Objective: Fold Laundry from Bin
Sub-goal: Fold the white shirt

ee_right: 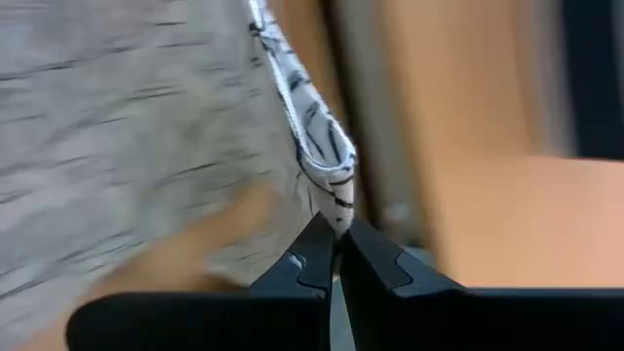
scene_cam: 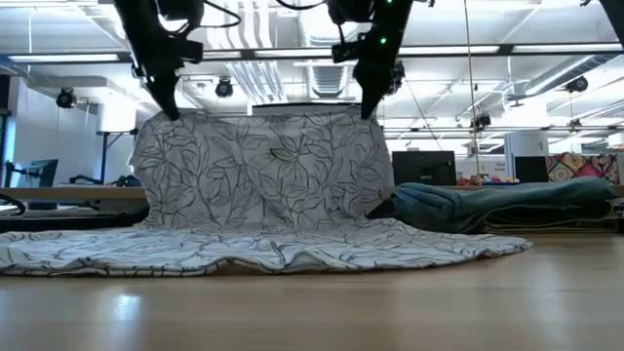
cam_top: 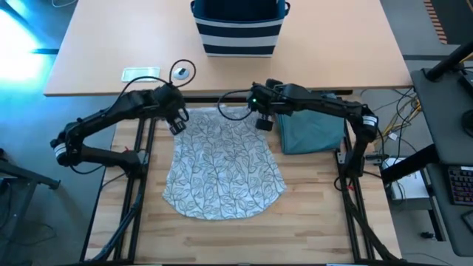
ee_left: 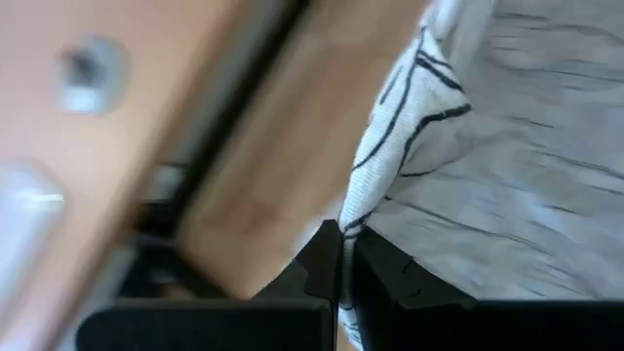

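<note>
Two grippers, both clamped on one grey-white leaf-print garment (cam_top: pixel 222 166) at the centre of the high view.

Left gripper (cam_top: pixel 176 124): fingers closed tight on the garment's far left corner, centre-left of the high view; in the left wrist view the cloth edge (ee_left: pixel 390 146) runs into the pinched tips.

Right gripper (cam_top: pixel 264 123): fingers closed tight on the far right corner, just right of centre; pinched hem visible in the right wrist view (ee_right: pixel 327 175).

Garment: far edge lifted off the table like a curtain in the low view (scene_cam: pixel 263 166), near part spread flat on the wood.

Teal-green garment (cam_top: pixel 314 131): folded, right of the patterned one, partly under the right arm.

Bin (cam_top: pixel 238 28): navy with white stripes, top centre, on the tan table (cam_top: pixel 111 44).
</note>
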`<control>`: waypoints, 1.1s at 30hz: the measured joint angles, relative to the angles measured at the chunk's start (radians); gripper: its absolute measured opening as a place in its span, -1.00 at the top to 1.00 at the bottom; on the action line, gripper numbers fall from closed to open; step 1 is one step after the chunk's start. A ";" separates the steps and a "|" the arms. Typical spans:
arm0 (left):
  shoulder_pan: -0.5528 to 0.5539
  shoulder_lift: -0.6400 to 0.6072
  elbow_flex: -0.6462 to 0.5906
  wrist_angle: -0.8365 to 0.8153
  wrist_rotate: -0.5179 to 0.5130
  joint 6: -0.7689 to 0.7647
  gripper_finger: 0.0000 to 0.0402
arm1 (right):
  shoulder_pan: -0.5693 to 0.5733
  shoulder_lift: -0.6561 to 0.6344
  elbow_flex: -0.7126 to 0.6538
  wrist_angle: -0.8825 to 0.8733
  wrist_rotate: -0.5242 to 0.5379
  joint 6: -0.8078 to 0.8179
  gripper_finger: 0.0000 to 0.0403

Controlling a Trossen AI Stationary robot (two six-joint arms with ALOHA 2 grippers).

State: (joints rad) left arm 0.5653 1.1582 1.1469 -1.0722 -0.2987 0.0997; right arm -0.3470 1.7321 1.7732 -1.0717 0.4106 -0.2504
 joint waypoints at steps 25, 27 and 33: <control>-0.442 -0.113 -0.266 -0.102 0.577 -0.311 1.00 | 0.329 -0.014 -0.027 -0.294 -0.524 0.247 0.96; -0.452 -0.121 -0.236 -0.137 0.580 -0.336 1.00 | 0.341 -0.019 -0.027 -0.332 -0.527 0.258 0.96; -0.593 -0.121 -0.221 -0.114 0.628 -0.393 1.00 | 0.406 -0.012 -0.027 -0.364 -0.654 0.276 0.96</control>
State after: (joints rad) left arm -0.0274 1.0373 0.9262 -1.1865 0.3292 -0.2937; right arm 0.0587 1.7200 1.7463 -1.4355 -0.2431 0.0261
